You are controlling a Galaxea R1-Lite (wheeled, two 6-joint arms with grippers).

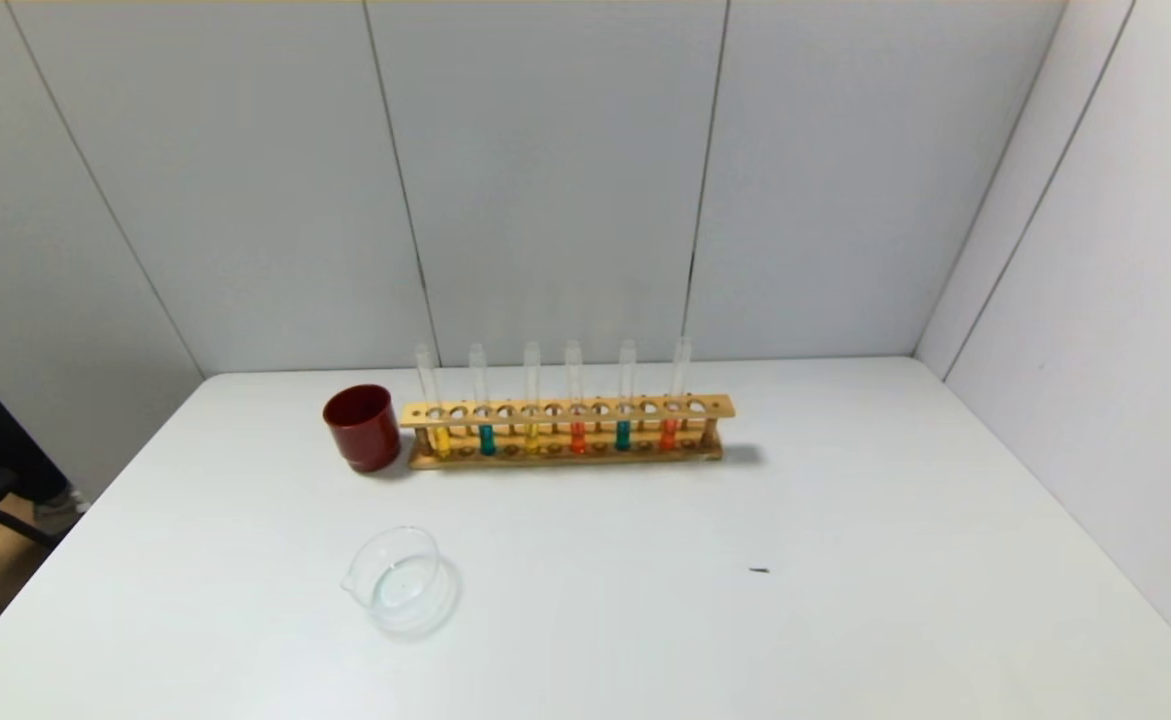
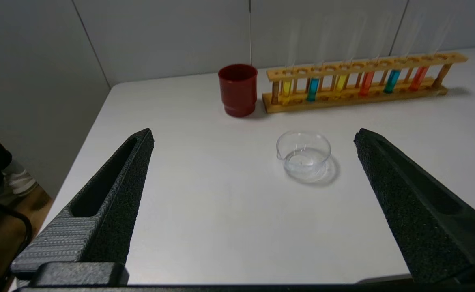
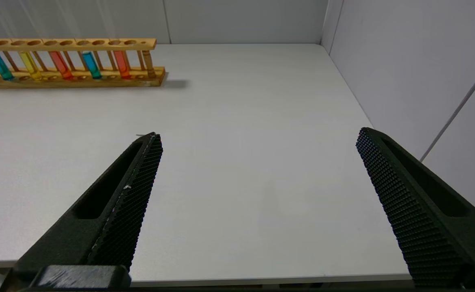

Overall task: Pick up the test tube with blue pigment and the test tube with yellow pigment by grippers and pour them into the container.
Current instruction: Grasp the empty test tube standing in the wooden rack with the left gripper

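- Nearest the camera, in each wrist view, two black fingers stand wide apart with nothing between them: the left gripper (image 2: 253, 136) hangs over the worktop's near left part, looking toward the dish, and the right gripper (image 3: 257, 136) hangs over the near right part, above bare white surface.
- Neither arm shows in the head view (both are held back from the work).
- Next comes the container (image 1: 400, 580), a shallow clear glass dish with a small pouring lip, standing alone toward the near left of the worktop (image 1: 845, 600); no coloured liquid shows in it.
- Farther back, near the rear edge, a wooden rack (image 1: 567, 432) holds six upright tubes in a row.
- From the left end they read yellow, blue, yellow, orange, blue, orange.
- The test tube with yellow pigment (image 1: 439, 440) sits at the rack's left end, with the test tube with blue pigment (image 1: 486, 438) just beside it.
- A dark red cup (image 1: 362, 427) stands just beside the rack's left end.
- Judging by this, the task has not begun: picking up both tubes and both pours remain.
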